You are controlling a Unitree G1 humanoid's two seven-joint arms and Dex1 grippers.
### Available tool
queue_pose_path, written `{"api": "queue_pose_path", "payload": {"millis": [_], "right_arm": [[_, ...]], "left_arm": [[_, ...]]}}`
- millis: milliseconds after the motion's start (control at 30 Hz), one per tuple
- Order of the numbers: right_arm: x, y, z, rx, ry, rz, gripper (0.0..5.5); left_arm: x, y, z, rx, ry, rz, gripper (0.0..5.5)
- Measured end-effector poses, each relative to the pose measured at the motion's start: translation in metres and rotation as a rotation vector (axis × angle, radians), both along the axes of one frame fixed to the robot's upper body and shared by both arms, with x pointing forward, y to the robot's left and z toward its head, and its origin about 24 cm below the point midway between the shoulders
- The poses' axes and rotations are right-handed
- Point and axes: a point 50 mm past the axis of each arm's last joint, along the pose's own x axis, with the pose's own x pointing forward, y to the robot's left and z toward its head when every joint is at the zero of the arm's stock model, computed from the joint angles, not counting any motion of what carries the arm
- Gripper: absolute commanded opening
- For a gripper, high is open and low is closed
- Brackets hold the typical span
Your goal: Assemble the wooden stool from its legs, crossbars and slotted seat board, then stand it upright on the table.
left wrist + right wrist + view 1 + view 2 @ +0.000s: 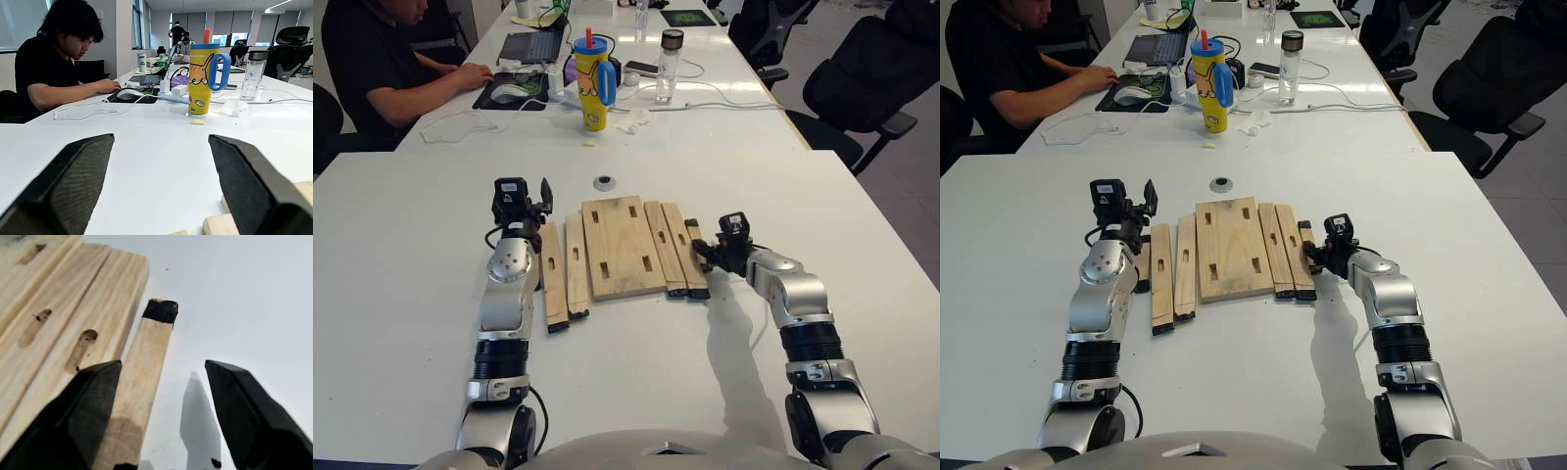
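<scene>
— Where did you have the right gripper?

— Low over the table, fingers spread and holding nothing, straddling the thin crossbar that lay flat just beside the right-hand pair of legs. The seat board lay flat in the middle, with every part unassembled.

— How would you take the crossbar cleanly?

— I judged one finger sat nearly over the wood, though I couldn't quite tell if it touched. I'd shift toward the legs, centre the bar, then close across its narrow sides.

— And the left gripper?

— Released too, empty, at the far end of the left-hand legs.
</scene>
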Motion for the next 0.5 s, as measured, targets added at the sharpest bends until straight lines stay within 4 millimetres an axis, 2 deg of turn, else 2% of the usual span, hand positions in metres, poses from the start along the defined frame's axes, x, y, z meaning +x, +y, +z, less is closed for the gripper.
{"api": "queue_pose_path", "payload": {"millis": [467, 500], "right_arm": [[-0.0027, 0.0090, -0.0046, -0.023, 0.039, 0.082, 3.17], [-0.0026, 0.0088, -0.0048, -0.026, 0.038, 0.082, 2.98]], "left_arm": [[0.0034, -0.0018, 0.0001, 0.000, -0.002, -0.005, 3.60], [0.0037, -0.0022, 0.0007, -0.001, -0.004, -0.006, 3.57]]}}
